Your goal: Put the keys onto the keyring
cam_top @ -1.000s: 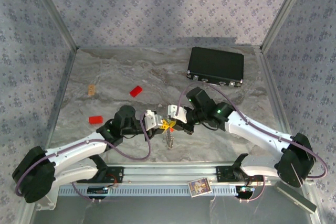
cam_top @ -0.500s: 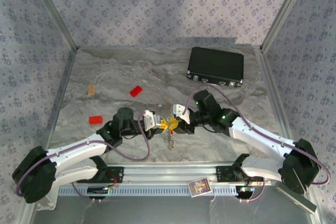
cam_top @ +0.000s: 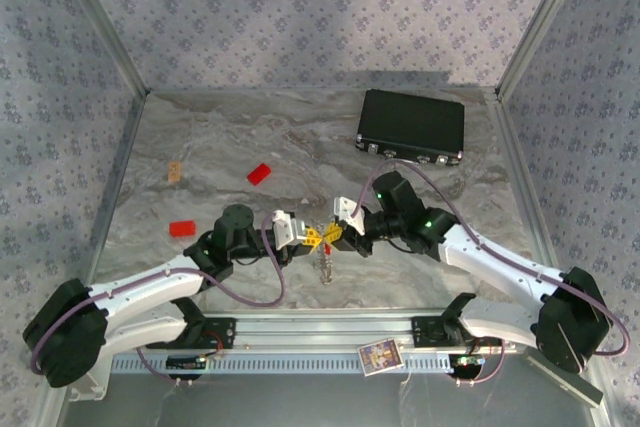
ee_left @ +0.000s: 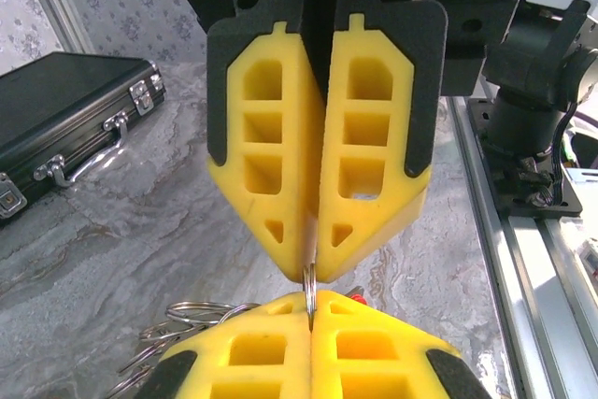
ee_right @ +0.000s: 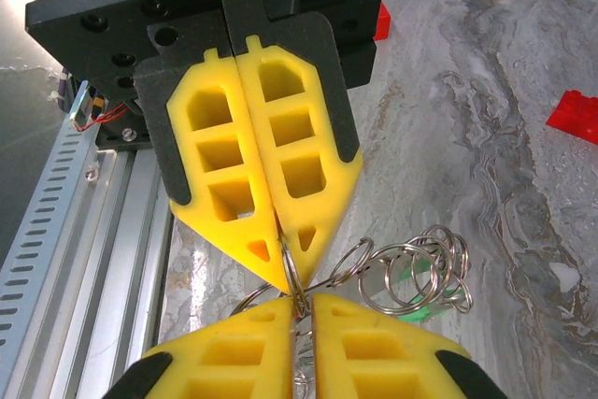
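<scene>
A robot lab's test cell: two robot arms (cam_top: pixel 150 285) bolted to a slotted metal rail (cam_top: pixel 300 328) at a marbled worktop's (cam_top: pixel 220 147) edge, boxed in by patterned walls (cam_top: pixel 300 7) on metal posts (cam_top: pixel 98 17).

Left tool (ee_left: pixel 311 317) clamped, right tool (ee_left: pixel 314 257) slightly open, tip-to-tip

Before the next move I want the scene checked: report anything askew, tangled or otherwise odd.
The keyring is pinched by the left gripper only, left fingers and right fingers meeting tip to tip, with a tangle of silvery loops bunched beside it. Nothing looks spilled or damaged.
</scene>
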Controlling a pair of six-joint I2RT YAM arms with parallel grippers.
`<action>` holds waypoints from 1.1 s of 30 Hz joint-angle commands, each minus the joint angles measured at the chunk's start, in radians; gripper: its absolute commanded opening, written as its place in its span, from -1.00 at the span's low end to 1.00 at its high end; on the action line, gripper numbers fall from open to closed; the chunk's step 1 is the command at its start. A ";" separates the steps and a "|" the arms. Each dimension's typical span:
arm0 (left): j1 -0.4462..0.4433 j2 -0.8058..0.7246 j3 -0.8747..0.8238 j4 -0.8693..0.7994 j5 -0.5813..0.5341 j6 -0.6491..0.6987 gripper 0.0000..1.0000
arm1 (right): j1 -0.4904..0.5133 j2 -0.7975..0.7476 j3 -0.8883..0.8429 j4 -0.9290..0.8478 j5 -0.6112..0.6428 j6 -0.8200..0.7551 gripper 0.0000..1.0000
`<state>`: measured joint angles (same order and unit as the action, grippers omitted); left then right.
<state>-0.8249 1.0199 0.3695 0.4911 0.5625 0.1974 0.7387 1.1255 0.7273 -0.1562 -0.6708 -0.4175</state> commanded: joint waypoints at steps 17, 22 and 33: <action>-0.003 -0.009 0.080 -0.136 -0.040 0.046 -0.51 | -0.002 0.049 0.089 -0.095 -0.052 -0.071 -1.00; -0.005 -0.018 0.110 -0.226 -0.053 0.076 -0.53 | 0.008 0.065 0.141 -0.214 0.026 -0.133 -1.00; -0.013 -0.009 0.126 -0.245 -0.053 0.093 -0.79 | 0.049 0.109 0.241 -0.345 0.086 -0.190 -1.00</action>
<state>-0.8276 1.0206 0.4610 0.2520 0.5079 0.2710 0.7738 1.2308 0.9264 -0.4515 -0.5880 -0.5777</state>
